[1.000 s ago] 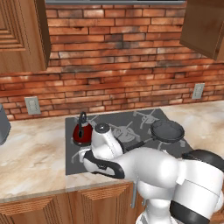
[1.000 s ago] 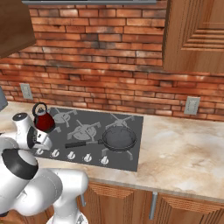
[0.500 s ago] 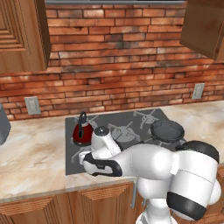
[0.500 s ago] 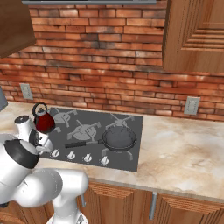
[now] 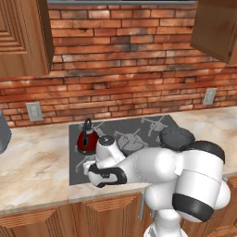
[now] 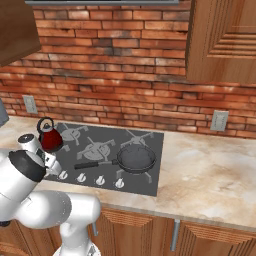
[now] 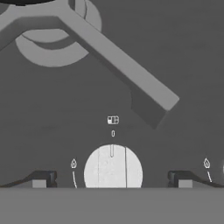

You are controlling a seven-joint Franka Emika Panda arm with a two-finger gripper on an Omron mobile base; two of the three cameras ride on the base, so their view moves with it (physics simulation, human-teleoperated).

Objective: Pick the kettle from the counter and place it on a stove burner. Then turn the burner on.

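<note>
Kettle [image 5: 87,140] sits on the cooktop [image 5: 139,132], front-left burner, near the panel's left edge; upright, handle arched over the lid. In the right base view the kettle [image 6: 49,136] is just behind the arm's wrist. Counter [image 5: 32,166] runs along both sides of the cooktop & along its front edge.

Gripper [image 7: 112,179] is low over the cooktop's front-left corner, pointing down at the knob row. Fingers [image 7: 43,179] spread wide, nothing between them, one each side of a white round knob [image 7: 113,168]; can't tell if tips touch the panel. Knob's mark points toward the burner icon above it. A grey grate arm [image 7: 116,59] crosses the upper hand view.

Black frying pan [image 6: 135,159] on the front-right burner, handle pointing left toward the panel's middle. Well apart from kettle.
</note>
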